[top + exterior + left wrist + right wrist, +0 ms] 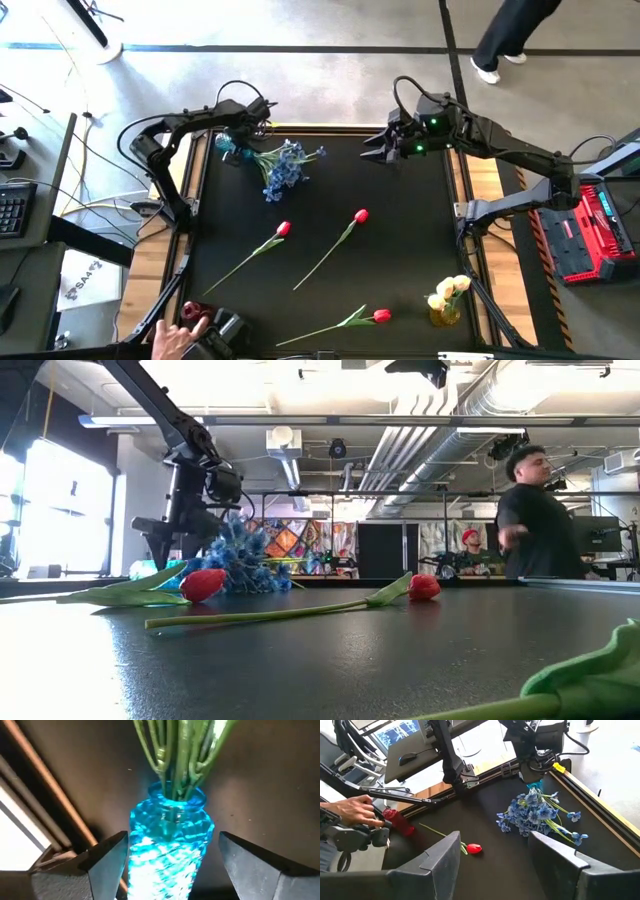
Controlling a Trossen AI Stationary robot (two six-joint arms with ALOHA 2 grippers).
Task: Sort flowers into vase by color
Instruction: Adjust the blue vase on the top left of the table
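A blue glass vase (167, 850) lies on its side at the table's far left (228, 147). It holds a bushy spray of blue flowers (287, 165), whose green stems (177, 760) stick into its mouth and whose blossoms rest on the table. My left gripper (171, 840) points down over it, open, one finger on each side of the vase body. Three red tulips (283, 229), (361, 215), (381, 316) lie flat on the black table. Pale yellow tulips (452, 288) stand in a yellow vase (445, 313) at the near right. My right gripper (383, 147) hovers open above the far right.
A person's hand (175, 335) is at a small red vase (194, 311) at the near left corner. A wooden rim (488, 180) borders the table. Someone stands beyond the far edge (510, 35). Bare black surface lies between the tulips.
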